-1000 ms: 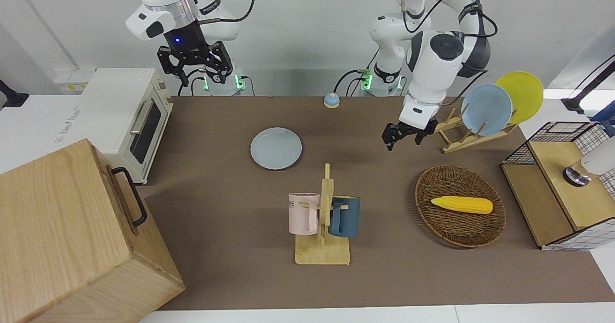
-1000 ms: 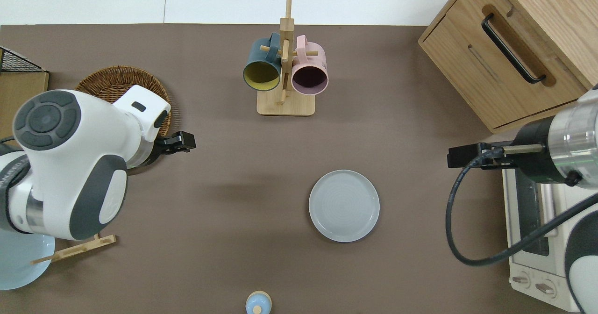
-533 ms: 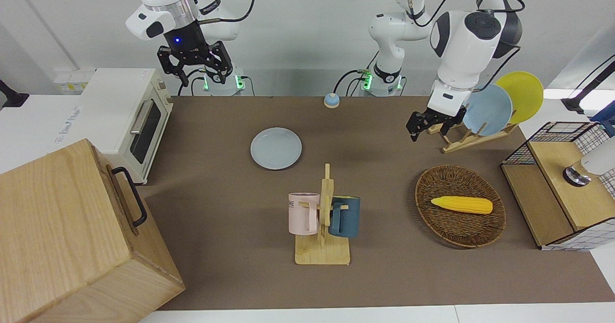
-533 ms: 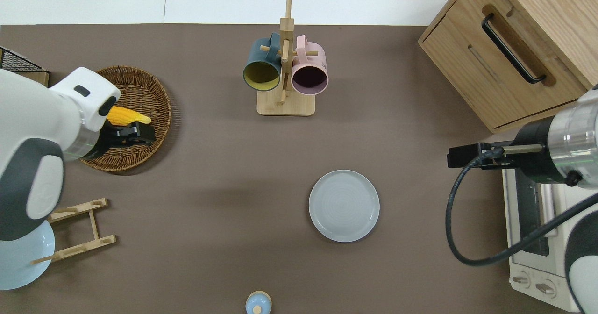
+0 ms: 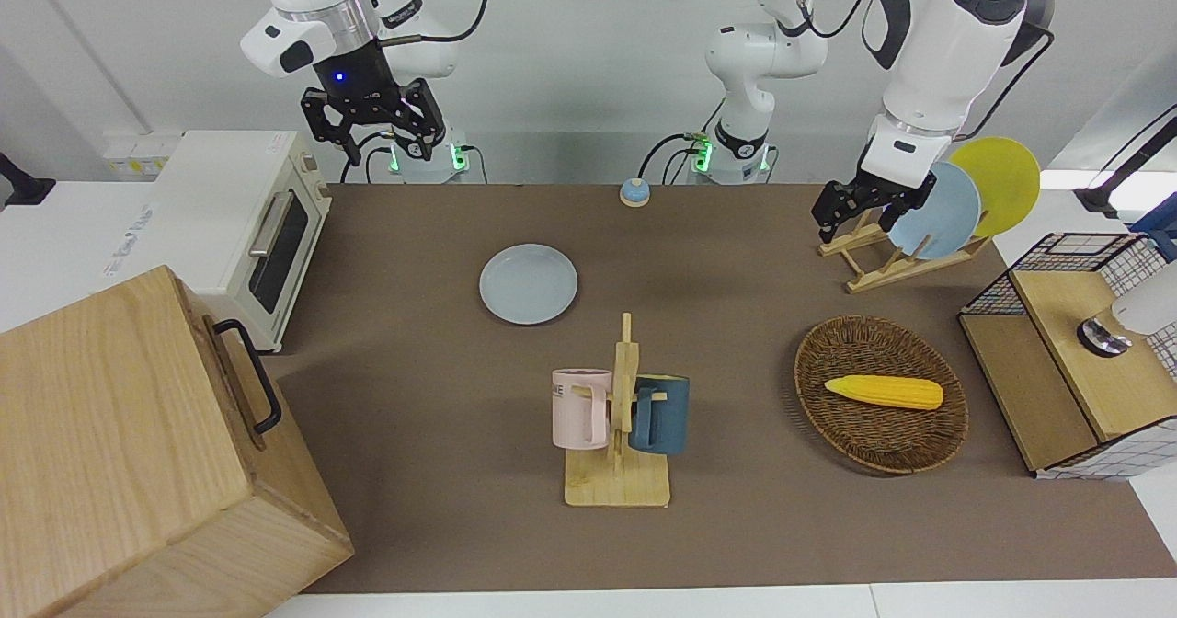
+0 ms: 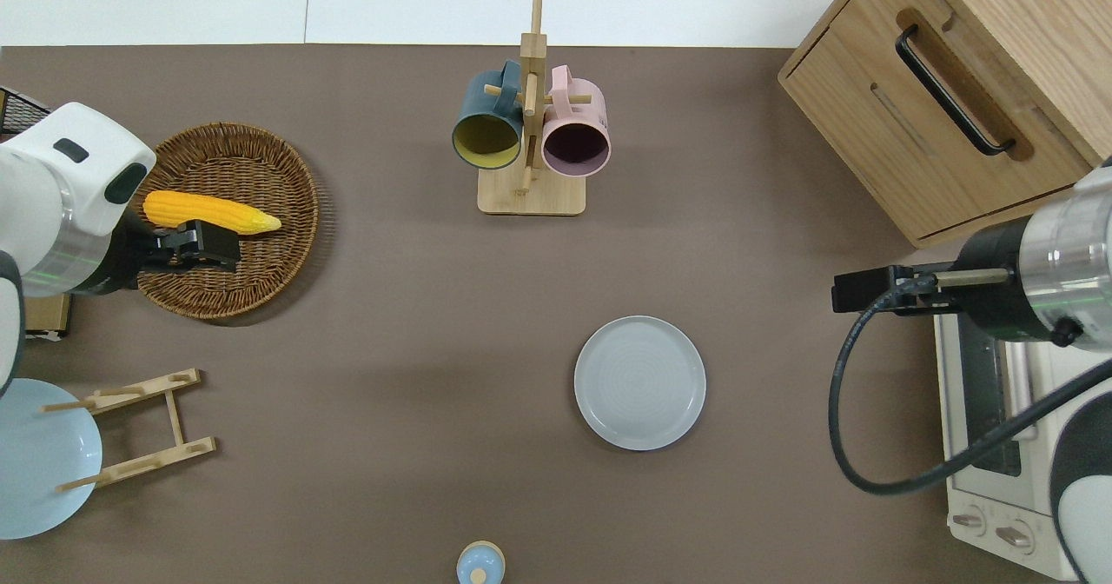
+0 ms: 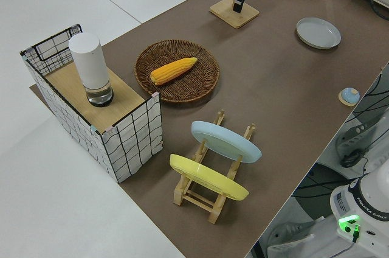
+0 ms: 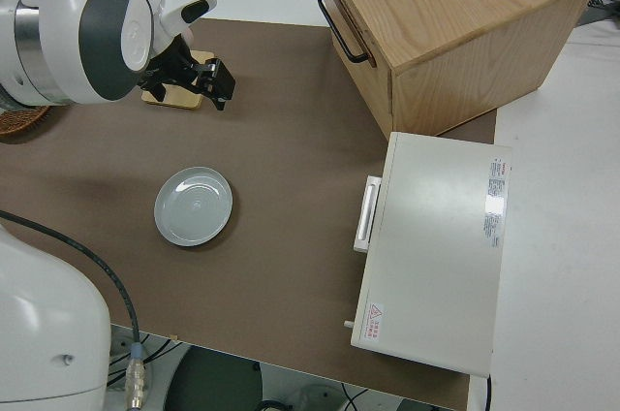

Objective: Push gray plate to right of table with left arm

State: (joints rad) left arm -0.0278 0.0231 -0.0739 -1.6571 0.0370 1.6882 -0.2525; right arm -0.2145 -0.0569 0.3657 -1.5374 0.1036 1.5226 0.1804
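Gray plate (image 6: 639,382) flat on the table (image 6: 391,323), nearer to the robots than the mug rack (image 6: 530,123) and toward the right arm's end from it, touching nothing. Open brown surface all round the plate; between it and the toaster oven (image 6: 999,445) at the right arm's end, a clear strip, with the wooden cabinet (image 6: 956,80) farther from the robots than that strip. Small blue bell (image 6: 479,564) at the table edge nearest the robots, apart from the plate. Well away from the mug rack toward the left arm's end: wicker basket (image 6: 230,219) holding a corn cob (image 6: 208,212), and a dish rack (image 6: 167,388) with a sky-blue plate (image 5: 933,211) and a yellow plate (image 5: 998,183). Left gripper (image 6: 204,245) up in the air over the basket, holding nothing, fingers wide apart. Right gripper (image 5: 375,120) parked, fingers apart and empty.
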